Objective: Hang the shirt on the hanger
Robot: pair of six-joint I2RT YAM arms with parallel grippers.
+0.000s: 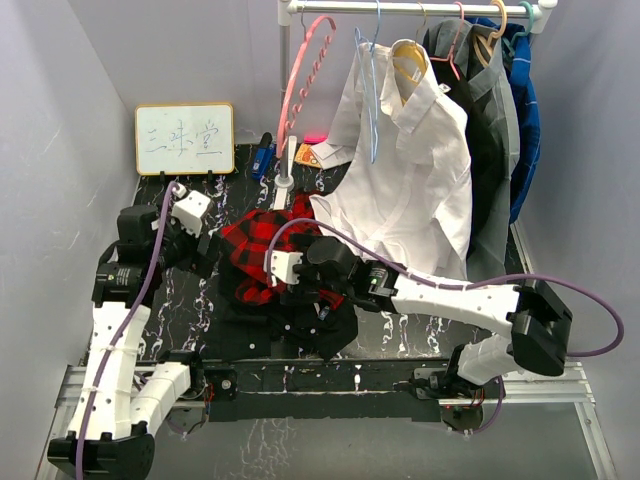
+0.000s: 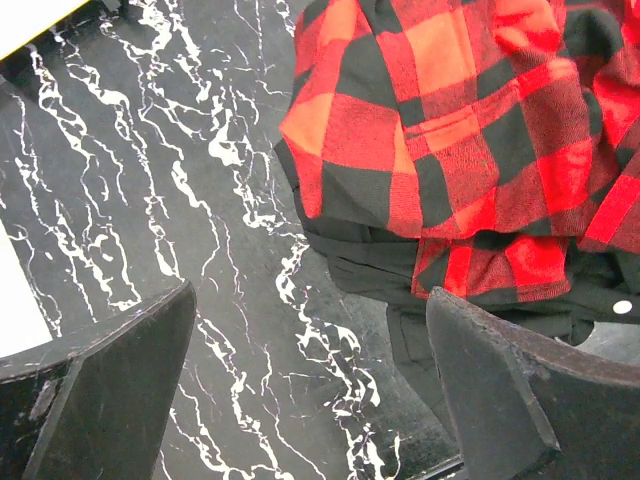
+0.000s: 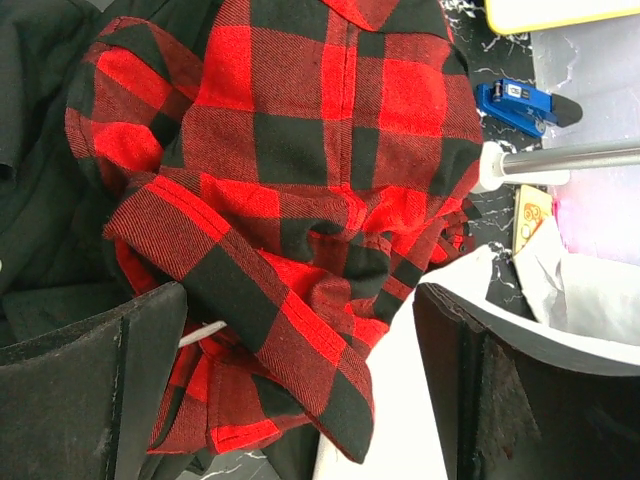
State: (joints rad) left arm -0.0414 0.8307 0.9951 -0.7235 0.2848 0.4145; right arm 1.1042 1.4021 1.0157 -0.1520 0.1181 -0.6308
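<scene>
The red-and-black plaid shirt [image 1: 250, 240] lies crumpled on the black marble table [image 1: 190, 300]; its lettering is hidden. It fills the right wrist view [image 3: 300, 170] and the upper right of the left wrist view [image 2: 450, 130]. The light-blue wire hanger [image 1: 373, 100] hangs on the rail in front of a white dress shirt. My left gripper [image 1: 210, 250] is open and empty over bare table [image 2: 310, 390], just left of the shirt's edge. My right gripper [image 1: 278, 270] is open and empty above the shirt's folds. A thin pale rod [image 3: 202, 333] pokes out of the folds.
A black garment [image 1: 325, 325] lies under and in front of the plaid shirt. The white dress shirt [image 1: 410, 180] hangs down onto the table at the back right, with dark clothes [image 1: 505, 120] beside it. A whiteboard [image 1: 185, 138], a pink hanger [image 1: 303, 75], the rack pole [image 1: 285, 150] and a blue tool [image 1: 263, 158] stand at the back.
</scene>
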